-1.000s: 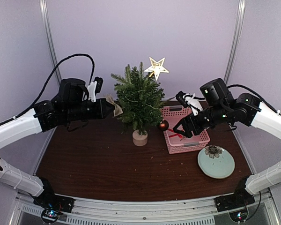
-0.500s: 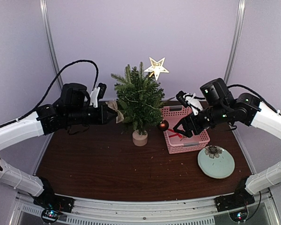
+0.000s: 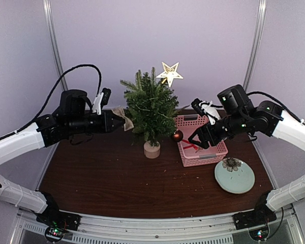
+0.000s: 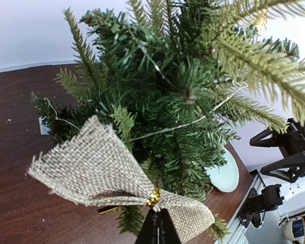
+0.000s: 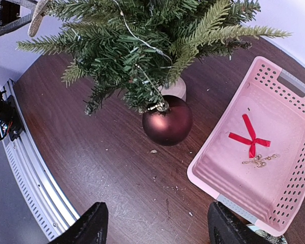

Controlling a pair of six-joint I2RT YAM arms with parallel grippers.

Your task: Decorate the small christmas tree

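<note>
Burlap bow is pinched tight by left gripper (right gripper wide, empty); seating into small christmas tree seems needed next.

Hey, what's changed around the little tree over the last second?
The left claw, shut on the burlap bow, edged toward the small christmas tree, then drew back slightly to the left. The right claw hangs open by the pink basket as before. Star, red ball and plate have not moved.
</note>
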